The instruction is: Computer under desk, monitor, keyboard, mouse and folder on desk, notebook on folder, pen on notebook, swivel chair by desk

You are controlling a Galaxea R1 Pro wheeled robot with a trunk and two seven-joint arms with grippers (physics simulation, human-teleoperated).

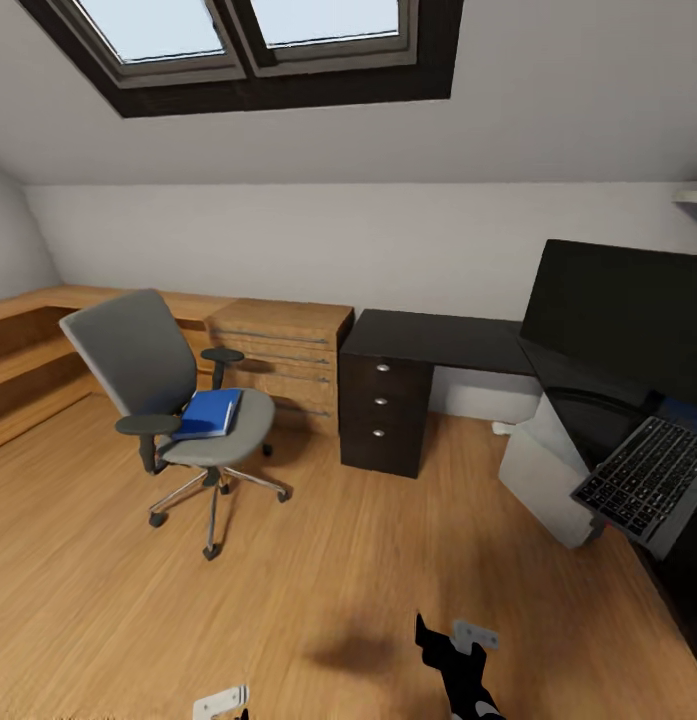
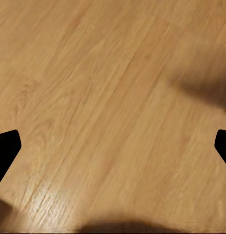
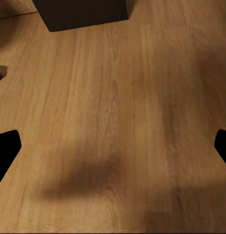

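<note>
The swivel chair (image 1: 158, 390) stands on the wood floor at the left, apart from the desk (image 1: 438, 340). The blue folder (image 1: 208, 413) lies on its seat. On the desk's right wing stands the black monitor (image 1: 618, 310), with the keyboard (image 1: 643, 475) in front of it, jutting over the desk edge. The light grey computer (image 1: 538, 470) sits on the floor under that edge. My left gripper (image 1: 220, 703) (image 2: 113, 148) and right gripper (image 1: 450, 640) (image 3: 113, 148) hang low over bare floor, both open and empty. Mouse, notebook and pen are out of view.
A low wooden shelf unit (image 1: 283, 350) runs along the back wall, left of the desk's black drawers (image 1: 385, 410). A skylight (image 1: 248, 45) sits in the sloped ceiling. Open wood floor (image 1: 368, 560) lies between me, the chair and the desk.
</note>
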